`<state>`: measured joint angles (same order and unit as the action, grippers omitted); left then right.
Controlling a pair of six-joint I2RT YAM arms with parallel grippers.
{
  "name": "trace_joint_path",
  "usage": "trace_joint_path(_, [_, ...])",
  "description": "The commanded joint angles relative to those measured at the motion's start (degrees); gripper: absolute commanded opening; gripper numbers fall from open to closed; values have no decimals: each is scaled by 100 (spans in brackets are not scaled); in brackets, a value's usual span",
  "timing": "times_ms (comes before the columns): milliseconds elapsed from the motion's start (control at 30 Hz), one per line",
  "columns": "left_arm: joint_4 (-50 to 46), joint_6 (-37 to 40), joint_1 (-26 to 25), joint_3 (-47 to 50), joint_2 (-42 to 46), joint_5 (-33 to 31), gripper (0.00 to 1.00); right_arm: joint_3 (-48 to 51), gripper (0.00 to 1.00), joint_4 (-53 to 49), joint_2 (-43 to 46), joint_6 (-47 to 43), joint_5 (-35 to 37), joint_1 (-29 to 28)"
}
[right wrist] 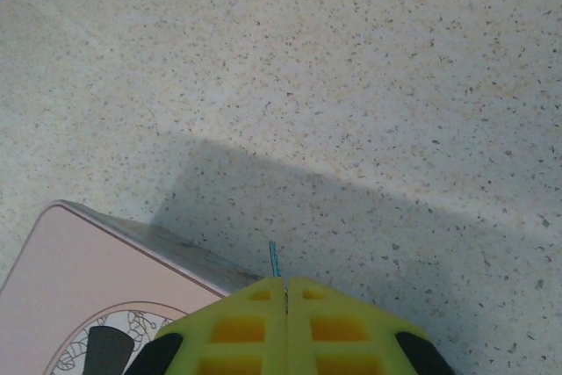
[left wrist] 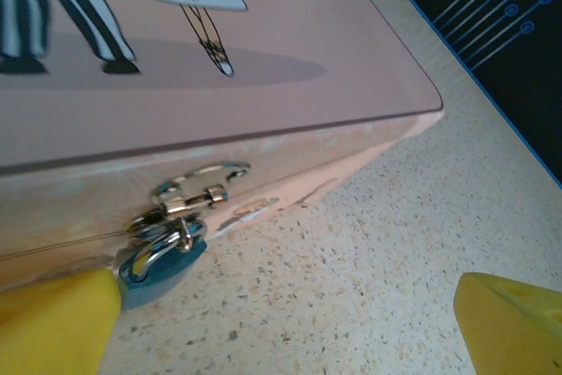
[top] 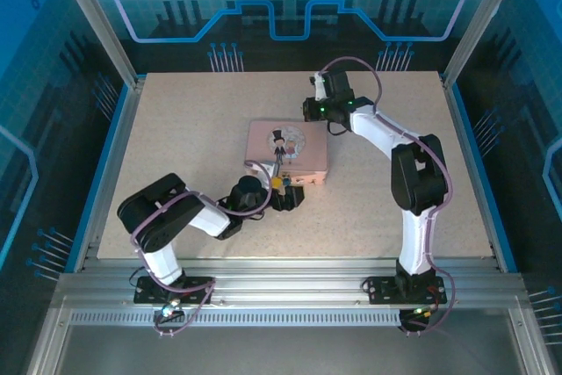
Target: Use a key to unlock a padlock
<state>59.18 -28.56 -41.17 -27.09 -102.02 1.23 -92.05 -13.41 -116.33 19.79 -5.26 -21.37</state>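
The padlock point(left wrist: 161, 271), tiny with a blue body and a thin silver shackle, hangs from the clasp point(left wrist: 195, 194) on the front wall of the pink box point(left wrist: 290, 32). My left gripper point(left wrist: 283, 329) is open and low over the table. One yellow fingertip point(left wrist: 54, 322) sits beside the padlock, and the other is far off to the right. From above, the left gripper point(top: 283, 192) is at the box's near edge. My right gripper point(right wrist: 286, 284) is shut on the key point(right wrist: 273, 258), a thin sliver poking out from its tips. It hovers by the box's far corner point(top: 314, 111).
The pink box point(top: 303, 162) with the cartoon couple lies mid-table. Speckled tabletop point(top: 193, 129) spreads all around it. Metal frame posts and blue walls enclose the table, whose right edge point(left wrist: 492, 85) runs well away from the box's front corner.
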Motion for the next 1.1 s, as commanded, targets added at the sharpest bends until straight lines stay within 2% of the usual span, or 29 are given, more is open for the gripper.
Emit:
trace_joint_path(0, [113,-33,81,-222,-225,631,97,-152,0,-81,-58,-116,77,-67])
trace_joint_path(167, [164,-95,256,-338,-244,977,89,-130,0,-79,-17,-166,79,-87])
trace_joint_path(367, [248,-193,372,-370,-288,1144,88,-49,0,-15,71,-160,77,-122])
trace_joint_path(500, [629,-259,382,-332,-457,1216,86,4,0,13,124,-151,69,-148])
trace_joint_path(667, [1142,-392,381,-393,-716,1532,75,51,0,23,203,-174,78,-157])
trace_joint_path(867, [1745,-539,390,-298,-910,1698,72,191,0,74,356,-179,88,-158])
trace_joint_path(967, [1894,-607,392,-245,-992,1487,79,274,0,100,429,-178,78,-171])
trace_joint_path(1067, [2096,-704,408,-199,-1066,1361,78,360,0,135,517,-181,99,-178])
